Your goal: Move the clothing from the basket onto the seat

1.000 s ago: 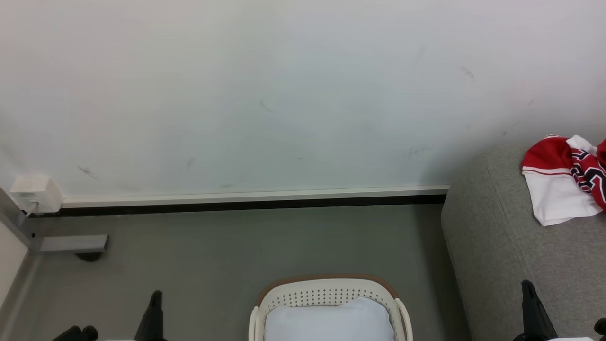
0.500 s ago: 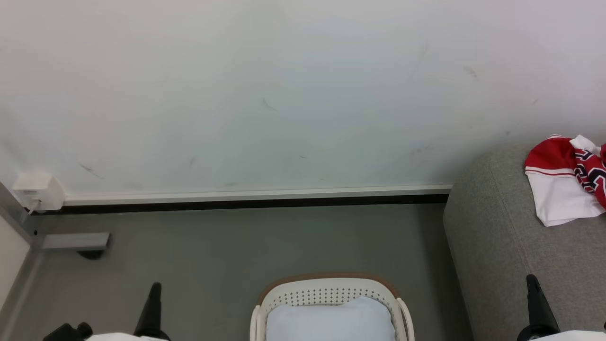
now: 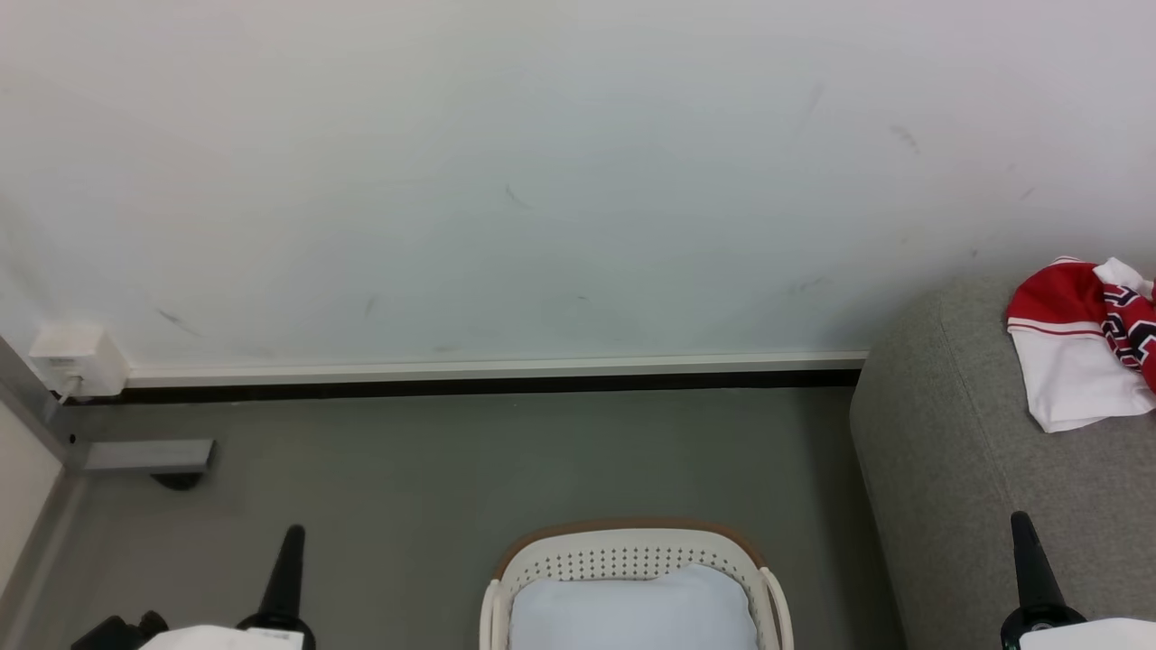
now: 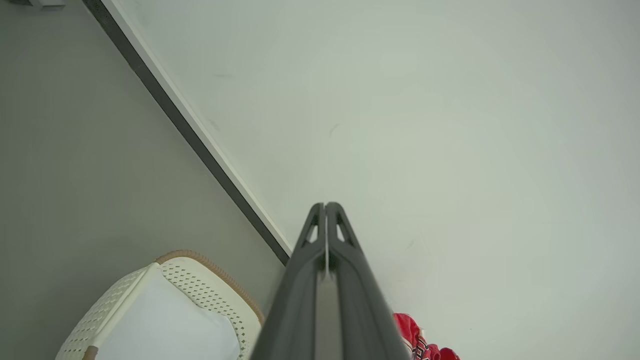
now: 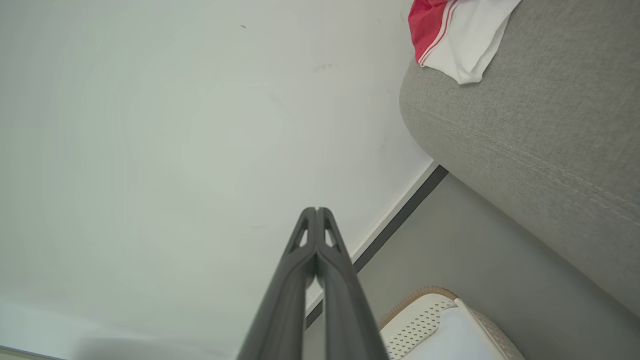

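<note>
change: left gripper (image 3: 291, 534) and right gripper (image 3: 1021, 521) have risen slightly in the head view, both jaws pressed shut and empty | clothing (image 3: 1075, 361): one red-and-white heap, unmoved on the one seat (image 3: 948, 506) | basket (image 3: 623, 544): one, holding one pale cloth (image 3: 632, 614) | judgement: transfer appears complete

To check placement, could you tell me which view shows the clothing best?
Head view: the clothing lies on the seat, lettering visible. Right wrist view shows one corner; left wrist view, a red scrap.

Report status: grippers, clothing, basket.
Both shut, empty: left gripper, right gripper. The clothing lies on the seat. The basket holds a pale cloth. Nothing blocking.
</note>
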Available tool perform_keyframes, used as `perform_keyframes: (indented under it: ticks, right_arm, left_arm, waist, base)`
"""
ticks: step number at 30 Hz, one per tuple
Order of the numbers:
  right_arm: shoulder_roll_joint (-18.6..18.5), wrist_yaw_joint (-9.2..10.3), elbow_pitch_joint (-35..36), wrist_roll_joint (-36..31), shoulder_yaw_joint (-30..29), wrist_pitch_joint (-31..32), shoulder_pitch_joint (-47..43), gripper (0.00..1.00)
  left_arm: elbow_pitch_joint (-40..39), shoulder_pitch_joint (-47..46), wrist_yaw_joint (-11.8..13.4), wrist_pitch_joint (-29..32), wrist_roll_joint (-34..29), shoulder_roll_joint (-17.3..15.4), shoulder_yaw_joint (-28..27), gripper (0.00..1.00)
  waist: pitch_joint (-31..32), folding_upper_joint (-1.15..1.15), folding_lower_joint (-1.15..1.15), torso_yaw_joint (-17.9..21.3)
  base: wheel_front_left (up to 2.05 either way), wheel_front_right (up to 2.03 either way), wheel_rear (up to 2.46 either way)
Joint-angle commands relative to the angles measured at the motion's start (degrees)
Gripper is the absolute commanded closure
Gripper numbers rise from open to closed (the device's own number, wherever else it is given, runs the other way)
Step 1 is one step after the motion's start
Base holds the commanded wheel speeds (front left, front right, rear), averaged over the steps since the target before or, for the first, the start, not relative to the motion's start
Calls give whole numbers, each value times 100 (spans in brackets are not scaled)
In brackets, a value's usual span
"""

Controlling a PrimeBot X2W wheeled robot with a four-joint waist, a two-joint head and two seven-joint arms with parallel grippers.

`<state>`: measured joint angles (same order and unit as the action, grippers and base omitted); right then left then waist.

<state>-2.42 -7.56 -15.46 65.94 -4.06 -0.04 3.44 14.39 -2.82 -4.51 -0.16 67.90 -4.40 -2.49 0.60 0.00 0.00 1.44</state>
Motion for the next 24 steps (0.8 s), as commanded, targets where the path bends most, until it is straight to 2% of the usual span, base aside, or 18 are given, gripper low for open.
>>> perform_keyframes:
  ticks: [1, 24]
  right_arm:
    - [-55, 7, 66, 192, -32, 42, 123, 100]
    - [-63, 10, 106, 1372, -142, 351, 223, 100]
  left_arm:
    - [-48, -111, -34, 42, 169, -5, -46, 100]
    - [-41, -251, -172, 360, 1270, 74, -229, 100]
  waist:
    - [-2, 0, 0, -4]
    - [-32, 0, 0, -63]
  base:
    - [0, 0, 0]
    - [0, 0, 0]
